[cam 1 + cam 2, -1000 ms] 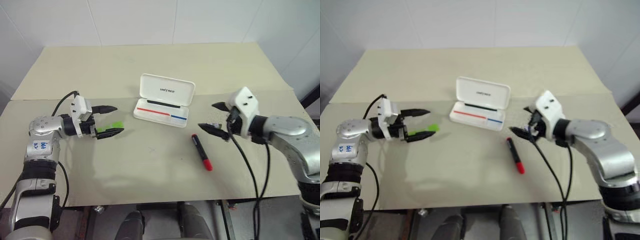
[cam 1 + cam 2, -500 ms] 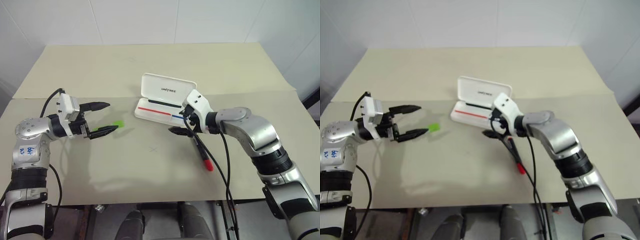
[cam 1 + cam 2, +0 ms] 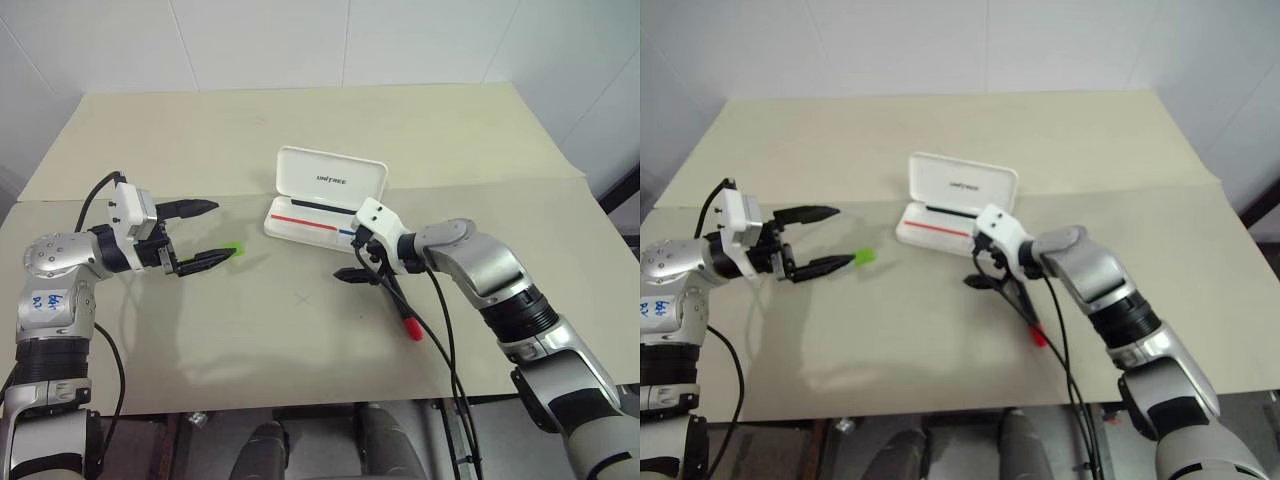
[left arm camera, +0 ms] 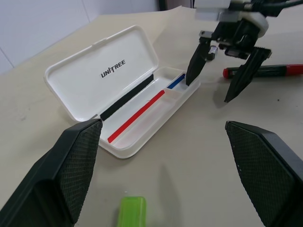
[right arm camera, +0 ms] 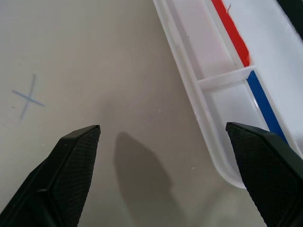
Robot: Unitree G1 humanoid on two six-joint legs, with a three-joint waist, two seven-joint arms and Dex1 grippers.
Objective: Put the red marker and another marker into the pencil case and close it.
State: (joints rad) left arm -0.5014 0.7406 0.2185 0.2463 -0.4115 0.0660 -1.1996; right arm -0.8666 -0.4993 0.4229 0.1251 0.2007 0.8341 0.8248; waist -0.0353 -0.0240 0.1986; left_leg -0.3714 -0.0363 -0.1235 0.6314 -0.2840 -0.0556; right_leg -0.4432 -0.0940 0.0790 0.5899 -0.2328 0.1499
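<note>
Tabletop scene, head and wrist views. Over the preceding second the right gripper (image 3: 358,258) swung in from the robot's right side of the table (image 3: 300,130) and dropped toward the near end of the pencil case (image 3: 325,203); its black fingers stood spread wide and held nothing. It hung just beside the case's tray, over the dark-barrelled end of the red marker (image 3: 404,312) — judged to be a reach for the case's near right end, not yet a grasp, since the fingers straddled the case's edge in the right wrist view. The left gripper (image 3: 205,234) drew back slightly from the green marker (image 3: 233,249) and was likewise wide apart and empty, its lower fingertip close to the marker but clear of it. Neither marker had yet been moved, so the task stood before its first pick.

The pencil case lay open near the table's middle: a white, rounded hard-plastic shell, lid (image 4: 102,71) propped up on its far hinge with dark "UNITREE" lettering on the inner face. The tray showed a red stripe and a shorter blue stripe along its floor, a dark strip against the hinge side, and a low divider — nothing lay in either compartment. The red marker rested flat on the table on the near side of the case, toward the robot's right, its red end pointing toward the robot. The green marker lay flat to the case's left, well apart from it.
</note>
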